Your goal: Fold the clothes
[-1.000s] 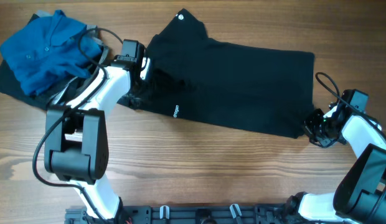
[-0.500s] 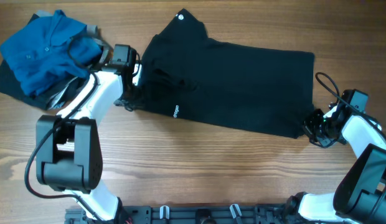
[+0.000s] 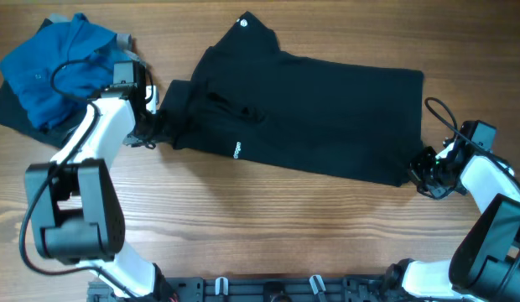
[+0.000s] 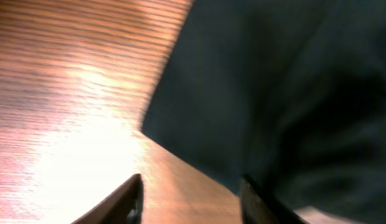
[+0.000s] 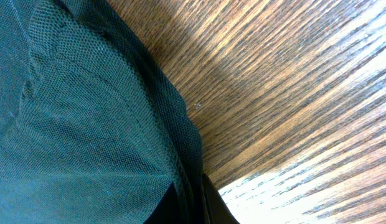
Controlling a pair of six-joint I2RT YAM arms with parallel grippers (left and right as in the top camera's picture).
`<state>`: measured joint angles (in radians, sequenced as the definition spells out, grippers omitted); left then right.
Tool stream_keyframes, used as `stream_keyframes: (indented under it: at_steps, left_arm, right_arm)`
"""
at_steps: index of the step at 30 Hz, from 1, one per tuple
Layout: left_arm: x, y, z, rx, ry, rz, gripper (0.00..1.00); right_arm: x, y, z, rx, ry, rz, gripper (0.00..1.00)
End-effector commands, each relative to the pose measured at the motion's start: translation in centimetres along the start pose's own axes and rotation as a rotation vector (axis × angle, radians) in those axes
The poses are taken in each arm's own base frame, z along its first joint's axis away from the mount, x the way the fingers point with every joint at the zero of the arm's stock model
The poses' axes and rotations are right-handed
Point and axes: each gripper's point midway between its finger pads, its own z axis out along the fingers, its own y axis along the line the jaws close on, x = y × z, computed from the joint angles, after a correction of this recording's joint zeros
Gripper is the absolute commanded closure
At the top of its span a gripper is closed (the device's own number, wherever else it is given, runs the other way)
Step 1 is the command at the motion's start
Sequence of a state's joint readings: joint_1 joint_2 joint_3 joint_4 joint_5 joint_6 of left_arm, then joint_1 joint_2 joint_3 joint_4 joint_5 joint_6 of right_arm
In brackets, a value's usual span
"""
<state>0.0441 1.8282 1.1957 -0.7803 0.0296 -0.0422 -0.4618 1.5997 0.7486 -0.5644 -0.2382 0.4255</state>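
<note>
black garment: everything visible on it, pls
The black garment is soft, fine-mesh knit, spread flat across the table, wrinkled at its left end. A small white logo sits near its front edge, a small white tag at its far tip. The left end effector meets its left edge, fingers apart; the right end effector seems to pinch its right front corner.

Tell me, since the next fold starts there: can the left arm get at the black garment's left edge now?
Probably yes: the left gripper sits at the left edge of the black garment, nothing lying between them.
</note>
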Motion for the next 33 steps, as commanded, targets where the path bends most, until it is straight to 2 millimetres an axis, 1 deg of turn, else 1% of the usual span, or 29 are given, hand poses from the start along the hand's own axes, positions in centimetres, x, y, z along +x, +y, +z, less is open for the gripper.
stream_keyframes:
  at_steps: [1,2,6,9,12,14,17,18,19,20,21,24,26,28,31,33]
  left_arm:
    - [-0.8,-2.6,-2.5,0.103,-0.049,0.026,0.32]
    - [-0.4,-2.5,-2.1,0.102,-0.035,0.024,0.30]
    - [0.7,-2.5,0.2,0.111,0.014,0.020,0.30]
    - [1.5,-2.9,2.4,0.138,0.037,0.018,0.32]
    - [2.0,-2.7,3.7,0.133,0.066,0.015,0.36]
    - [1.9,-2.7,4.3,0.129,0.066,0.015,0.44]
    - [1.7,-2.1,4.6,0.093,0.063,-0.002,0.73]
    - [1.7,-1.6,4.6,0.068,0.062,-0.023,0.80]
    - [1.9,-1.3,4.7,0.049,0.067,-0.034,0.91]
    - [2.1,-1.3,4.6,0.046,0.078,-0.037,0.96]
    - [2.5,-1.1,4.6,0.037,0.095,-0.055,0.96]
    - [4.1,0.5,4.2,-0.061,0.151,-0.154,0.96]
    - [5.5,0.7,3.9,-0.081,0.203,-0.206,0.96]
    - [7.3,0.9,3.4,-0.107,0.277,-0.262,0.96]
    - [9.4,1.2,2.7,-0.139,0.359,-0.316,0.96]
    - [10.9,1.3,2.1,-0.164,0.422,-0.338,0.96]
  right_arm:
    - [0.8,-3.0,0.9,0.125,0.020,0.020,0.93]
    - [0.8,-3.0,0.9,0.125,0.021,0.021,0.93]
    - [0.9,-3.0,0.9,0.126,0.022,0.021,0.93]
    - [0.9,-3.0,0.9,0.126,0.022,0.021,0.93]
    - [0.9,-3.0,0.9,0.126,0.022,0.021,0.93]
    - [0.9,-3.0,0.9,0.126,0.022,0.021,0.93]
    - [1.0,-3.1,0.8,0.128,0.027,0.022,0.93]
    - [1.0,-3.1,0.8,0.129,0.028,0.023,0.93]
    - [1.0,-3.1,0.8,0.129,0.029,0.023,0.93]
    - [1.1,-3.1,0.8,0.129,0.029,0.024,0.93]
    - [1.1,-3.1,0.7,0.130,0.030,0.024,0.93]
    - [0.7,-3.3,-0.3,0.150,0.030,0.034,0.95]
    - [0.3,-3.7,-1.4,0.188,0.023,0.042,0.96]
    - [0.1,-3.6,-2.2,0.198,0.023,0.045,0.96]
    - [0.4,-3.6,-2.7,0.205,0.038,0.055,0.96]
    - [0.6,-3.9,-2.8,0.226,0.044,0.056,0.96]
